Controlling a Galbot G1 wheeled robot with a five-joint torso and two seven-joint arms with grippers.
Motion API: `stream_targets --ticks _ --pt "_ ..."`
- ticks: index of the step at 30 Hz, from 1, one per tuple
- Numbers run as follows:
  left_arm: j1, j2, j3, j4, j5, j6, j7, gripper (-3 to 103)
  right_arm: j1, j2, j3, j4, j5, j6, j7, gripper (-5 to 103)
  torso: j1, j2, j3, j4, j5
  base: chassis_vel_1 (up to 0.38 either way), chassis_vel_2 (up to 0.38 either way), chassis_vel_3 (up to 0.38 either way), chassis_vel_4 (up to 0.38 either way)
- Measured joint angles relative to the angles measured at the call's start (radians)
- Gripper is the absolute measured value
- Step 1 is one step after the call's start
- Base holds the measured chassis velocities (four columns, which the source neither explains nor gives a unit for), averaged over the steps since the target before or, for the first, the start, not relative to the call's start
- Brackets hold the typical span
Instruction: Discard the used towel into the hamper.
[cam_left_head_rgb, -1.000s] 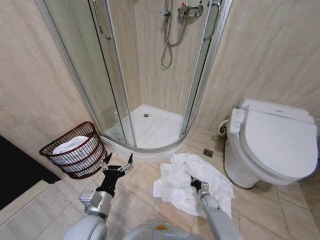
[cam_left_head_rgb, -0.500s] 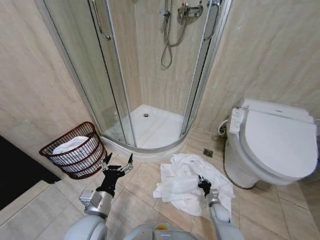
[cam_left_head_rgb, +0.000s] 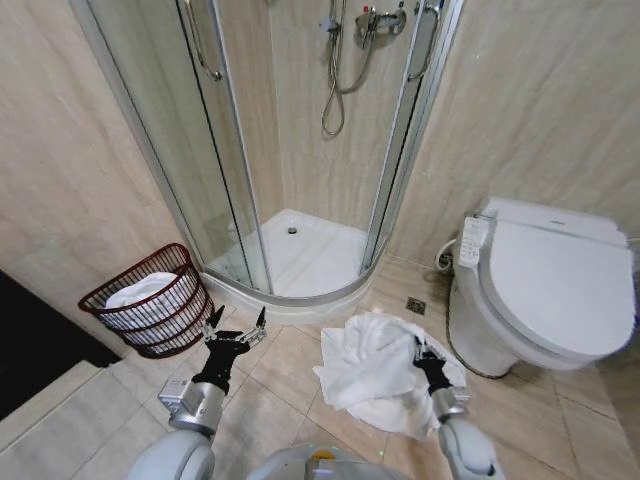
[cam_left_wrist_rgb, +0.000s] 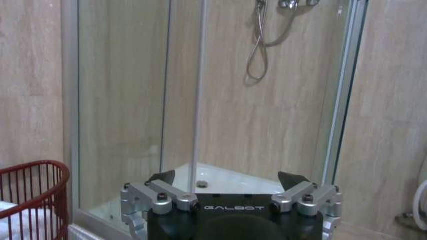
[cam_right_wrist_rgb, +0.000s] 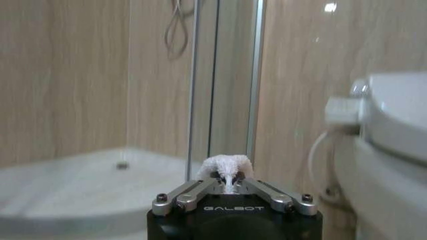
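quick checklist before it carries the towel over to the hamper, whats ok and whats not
1. Grip: right gripper shut on a tuft of the towel: ok.
2. Towel off the floor: most of it looks bunched on the tiles: not ok.
3. Hamper upright, mouth open, by the shower door: ok.
4. Room in the hamper: white laundry already inside, depth left: cannot tell.
5. Left gripper open, between the towel and the hamper: possible obstruction, not ok.
6. Towel apart from the toilet: cannot tell.

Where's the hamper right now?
In the head view, the hamper stands on the floor at the robot's left, against the wall beside the shower door, ahead of the left gripper.
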Motion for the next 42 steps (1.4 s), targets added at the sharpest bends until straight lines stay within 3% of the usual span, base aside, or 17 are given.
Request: stream_targets --ticks 6,17,42 --pt "0.000 0.000 0.000 0.000 0.000 0.000 0.000 100 -0.054 0.000 0.030 0.158 0.040 0.014 0.005 2 0.000 0.000 0.000 0.0001 -0.0003 0.000 0.000 0.000 0.000" --pt "0.000 0.000 0.000 0.000 0.000 0.000 0.000 100 -0.068 -0.042 0.167 0.512 0.112 -0.040 0.065 2 0.000 0.000 0.000 0.0001 -0.0003 0.000 0.000 0.000 0.000" --pt "0.000 0.000 0.000 0.000 0.000 0.000 0.000 100 0.018 -0.189 0.324 0.684 0.175 -0.034 0.180 2 0.000 0.000 0.000 0.0000 -0.0004 0.000 0.000 0.000 0.000"
